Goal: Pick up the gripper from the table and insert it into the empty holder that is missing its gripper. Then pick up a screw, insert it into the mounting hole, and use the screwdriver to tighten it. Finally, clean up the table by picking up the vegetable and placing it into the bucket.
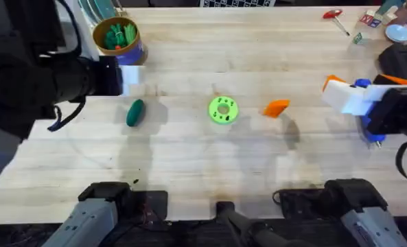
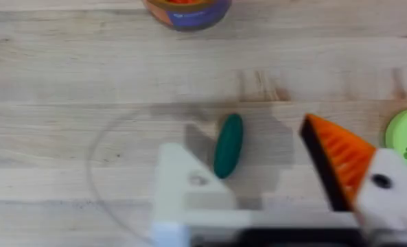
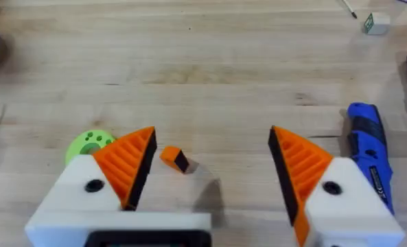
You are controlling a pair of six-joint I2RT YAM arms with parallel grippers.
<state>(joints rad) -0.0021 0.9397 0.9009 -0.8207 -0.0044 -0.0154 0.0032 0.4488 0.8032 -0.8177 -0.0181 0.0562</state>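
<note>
The loose orange gripper (image 1: 277,108) lies on the table right of centre; in the right wrist view this orange gripper (image 3: 173,158) lies ahead of and between my right fingers. My right gripper (image 1: 340,92) (image 3: 210,134) is open and empty. The blue screwdriver (image 3: 368,154) lies beside it. My left gripper (image 1: 124,77) (image 2: 241,140) is open: one side is the bare white holder (image 2: 182,185), the other an orange finger (image 2: 340,161). The dark-green vegetable (image 1: 134,112) (image 2: 228,145) lies on the wood beyond them. The bucket (image 1: 117,38) (image 2: 187,10) stands at the back left.
A lime-green disc with holes (image 1: 223,110) (image 3: 90,144) sits mid-table between the vegetable and the orange piece. A red-handled tool (image 1: 335,17) and small boxes (image 1: 369,22) lie at the back right. Green items fill the bucket.
</note>
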